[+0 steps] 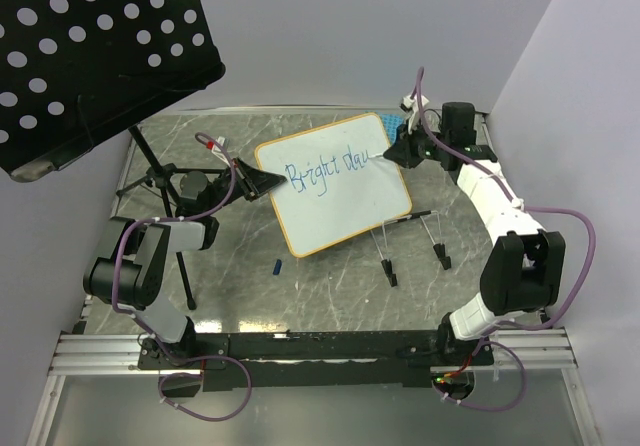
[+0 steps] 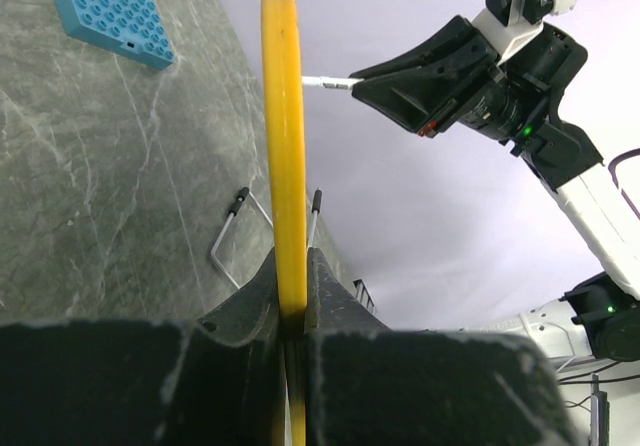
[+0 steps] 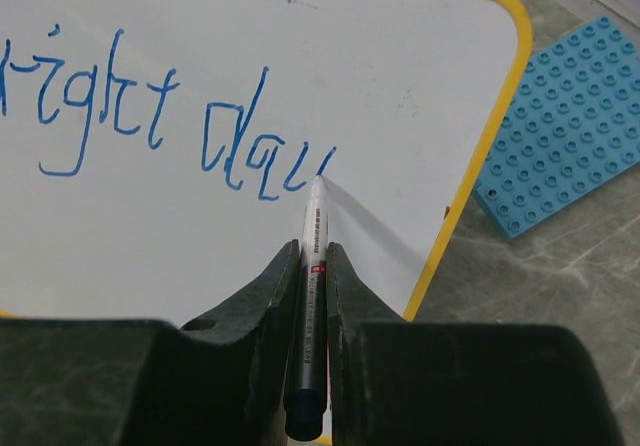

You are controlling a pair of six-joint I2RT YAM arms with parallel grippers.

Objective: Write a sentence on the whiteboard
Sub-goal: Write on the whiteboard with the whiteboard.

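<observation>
Mid-desk on whiteboard (image 1: pixel 350 211) | writing sentence (image 1: pixel 320 171), "y" of "day" unfinished | right fingers (image 3: pixel 270 296) clamped on marker (image 3: pixel 313 231), tip touching board | left fingers (image 2: pixel 252 294) clamped on left rim | next: close "y"

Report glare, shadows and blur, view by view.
Top external: even light, no glare on the whiteboard, everything sharp. Left wrist: left claw dark and soft up close. Right wrist: marker throws a faint shadow rightward on the board; writing crisp.

You have the rectangular glossy white whiteboard (image 1: pixel 345 206) mid-table | left gripper (image 1: pixel 270 180) on its left edge | right gripper (image 3: pixel 314 258) holds white marker (image 3: pixel 317 206) on its right part | blue studded plate (image 3: pixel 565 126) beyond its right corner | black perforated stand (image 1: pixel 90 46) far-left
</observation>
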